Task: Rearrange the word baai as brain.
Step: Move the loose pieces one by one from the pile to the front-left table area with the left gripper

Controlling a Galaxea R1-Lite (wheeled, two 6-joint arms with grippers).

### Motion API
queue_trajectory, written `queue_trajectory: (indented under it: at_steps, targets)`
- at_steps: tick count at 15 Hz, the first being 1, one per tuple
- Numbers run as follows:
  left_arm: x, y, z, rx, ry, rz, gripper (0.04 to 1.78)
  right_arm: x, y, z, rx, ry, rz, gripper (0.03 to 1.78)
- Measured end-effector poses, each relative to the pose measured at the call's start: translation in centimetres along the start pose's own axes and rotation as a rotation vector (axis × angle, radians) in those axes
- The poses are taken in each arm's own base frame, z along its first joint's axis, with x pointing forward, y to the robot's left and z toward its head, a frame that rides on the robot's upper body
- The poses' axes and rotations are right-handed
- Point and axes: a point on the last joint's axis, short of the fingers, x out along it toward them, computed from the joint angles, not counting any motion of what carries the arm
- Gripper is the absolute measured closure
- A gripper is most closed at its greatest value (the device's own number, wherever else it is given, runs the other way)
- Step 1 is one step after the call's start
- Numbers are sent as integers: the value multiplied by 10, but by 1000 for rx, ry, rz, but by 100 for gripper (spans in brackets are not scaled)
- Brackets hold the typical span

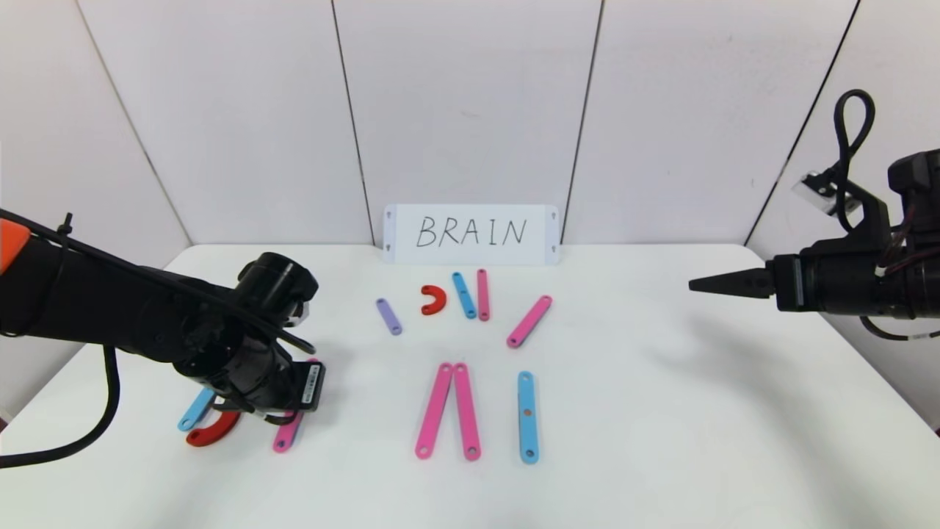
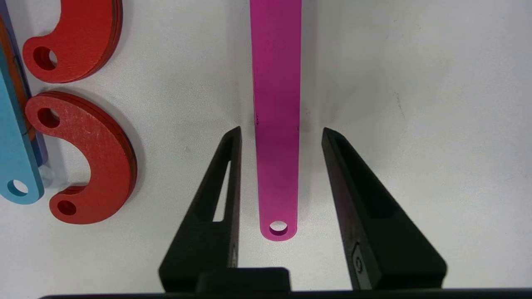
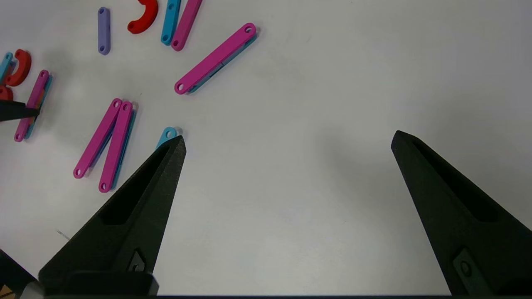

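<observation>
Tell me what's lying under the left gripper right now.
A pink strip lies flat on the white table between the left gripper fingers, which stand apart from it. Red curves and a blue strip lie beside. Its far end runs out of view.

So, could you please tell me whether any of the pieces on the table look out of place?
Yes: a pink strip lies slanted beyond the front row, belonging to no letter. A purple strip and small red curve also sit loose near the BRAIN card.
</observation>
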Motion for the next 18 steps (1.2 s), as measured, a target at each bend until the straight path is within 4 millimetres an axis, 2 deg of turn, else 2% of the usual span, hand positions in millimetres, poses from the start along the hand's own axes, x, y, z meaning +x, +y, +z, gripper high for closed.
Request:
queue_trajectory:
  at_steps: [4, 7, 13, 18]
  targets:
    - [-4, -1, 4, 0, -22, -7, 37, 1, 0, 0, -1, 3, 2, 8]
    - [-15, -5, 18, 7, -82, -25, 12, 2, 1, -1, -1, 7, 5, 8]
    - [-43, -22, 63, 11, -239, -75, 7, 4, 2, -2, -1, 15, 9, 8]
    - [-40, -67, 93, 55, -353, -50, 7, 5, 1, -2, -1, 16, 7, 8]
